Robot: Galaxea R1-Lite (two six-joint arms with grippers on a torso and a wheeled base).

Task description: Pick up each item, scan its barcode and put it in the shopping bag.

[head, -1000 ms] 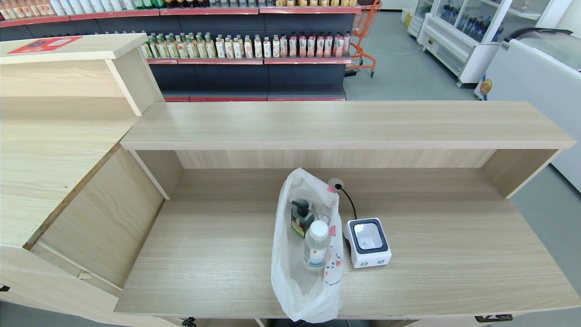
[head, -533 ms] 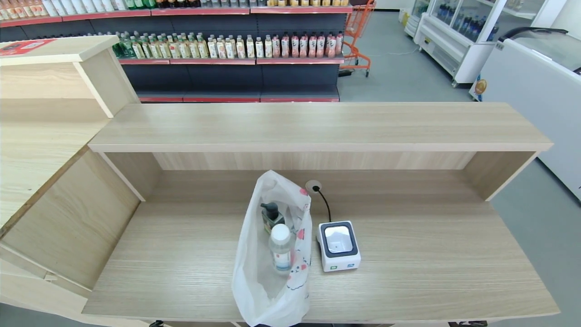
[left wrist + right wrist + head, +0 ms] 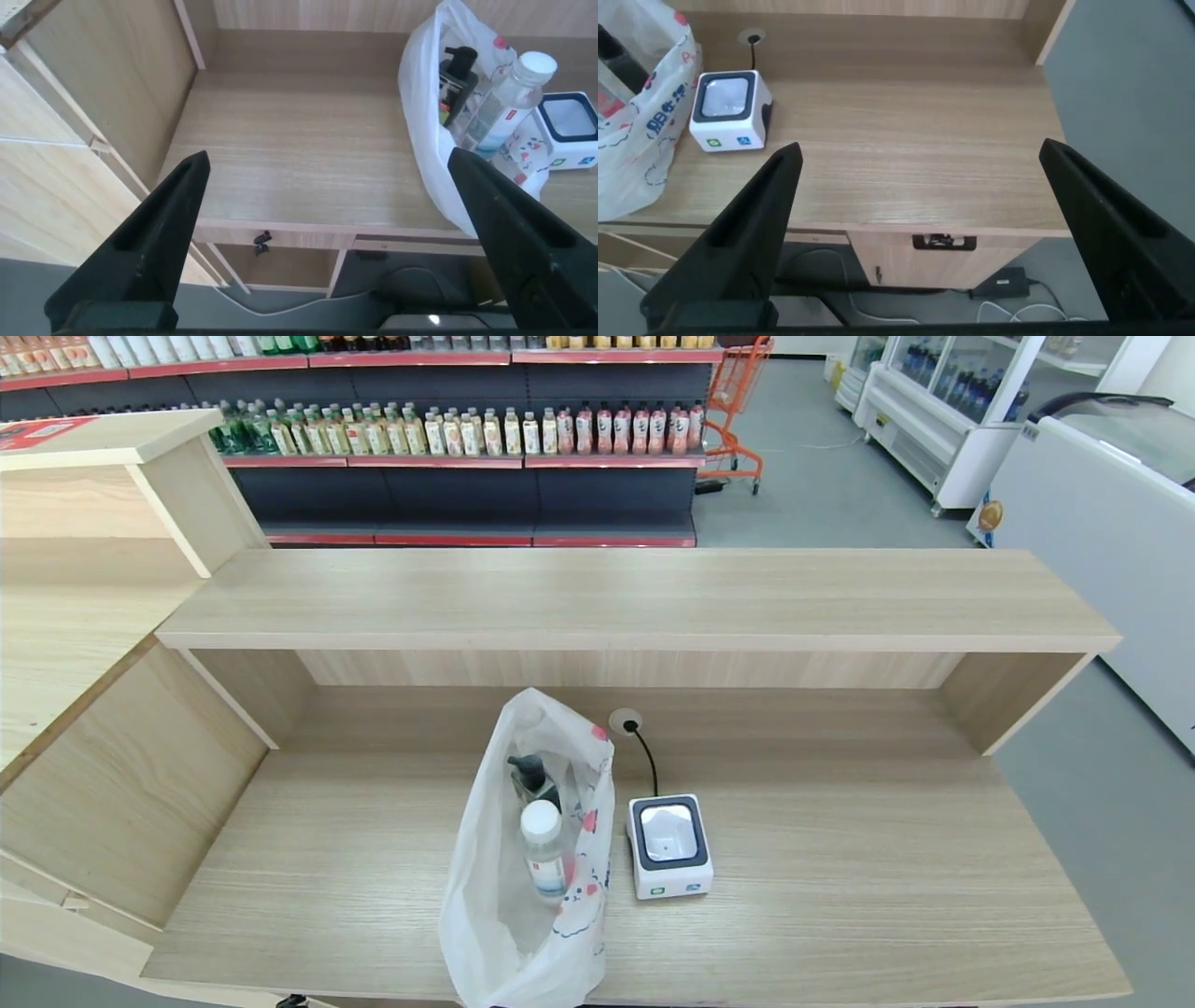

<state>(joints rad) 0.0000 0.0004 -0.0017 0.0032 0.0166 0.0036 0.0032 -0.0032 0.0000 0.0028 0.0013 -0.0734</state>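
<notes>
A white plastic shopping bag (image 3: pixel 509 905) stands open on the wooden counter, near its front edge. Inside it a dark pump bottle (image 3: pixel 530 778) stands behind a clear bottle with a white cap (image 3: pixel 545 849). Just right of the bag sits the white barcode scanner (image 3: pixel 667 846), its cable running to a hole in the counter. My left gripper (image 3: pixel 328 156) hangs open and holds nothing, on the near side of the counter, with the bag (image 3: pixel 439 131) off to one side. My right gripper (image 3: pixel 920 147) is open too, back from the front edge, the scanner (image 3: pixel 729 110) beyond it.
A raised shelf (image 3: pixel 635 597) runs along the back of the counter, with side panels at both ends. A taller wooden counter (image 3: pixel 75 616) adjoins on the left. Bare counter (image 3: pixel 887 859) lies right of the scanner. Store shelves of bottles and freezers stand behind.
The whole head picture has shifted, so the camera moved; bag, bottles and scanner keep their places relative to each other.
</notes>
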